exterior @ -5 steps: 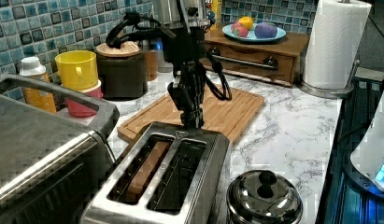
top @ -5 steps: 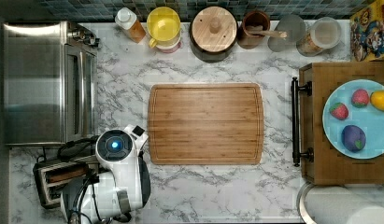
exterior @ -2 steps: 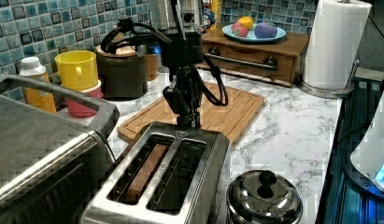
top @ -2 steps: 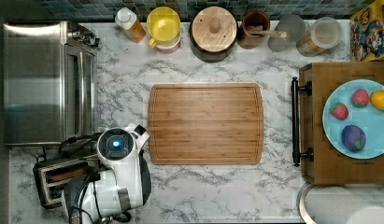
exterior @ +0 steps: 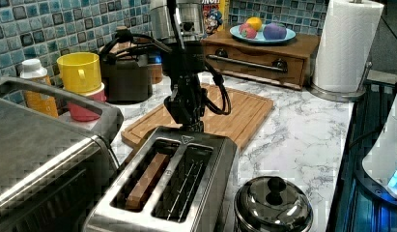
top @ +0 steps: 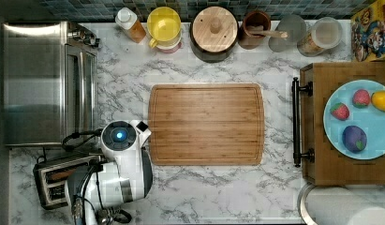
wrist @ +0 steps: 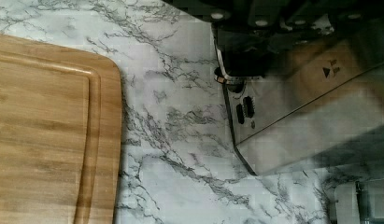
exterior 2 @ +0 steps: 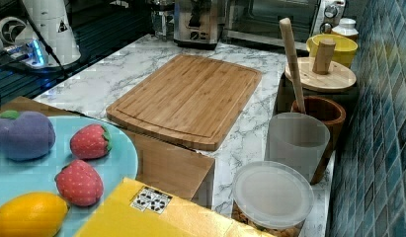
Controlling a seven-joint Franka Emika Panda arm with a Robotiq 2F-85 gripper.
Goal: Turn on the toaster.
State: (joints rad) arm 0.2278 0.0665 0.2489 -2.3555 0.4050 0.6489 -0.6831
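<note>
The toaster stands on the marble surface at the top view's lower left, just in front of the big toaster oven and near the corner of the cutting board. Its long axis runs along the two slots, and in the left view the far end, the one facing the board, carries the controls; in the wrist view a dark knob and small buttons sit on that end face. The hand hangs just beyond that control end, its tip down behind the top edge. I cannot tell whether its fingers are apart or together. The lever should therefore lie right at the hand's tip, so I judge the short downward push along that end face to be made or all but done.
</note>
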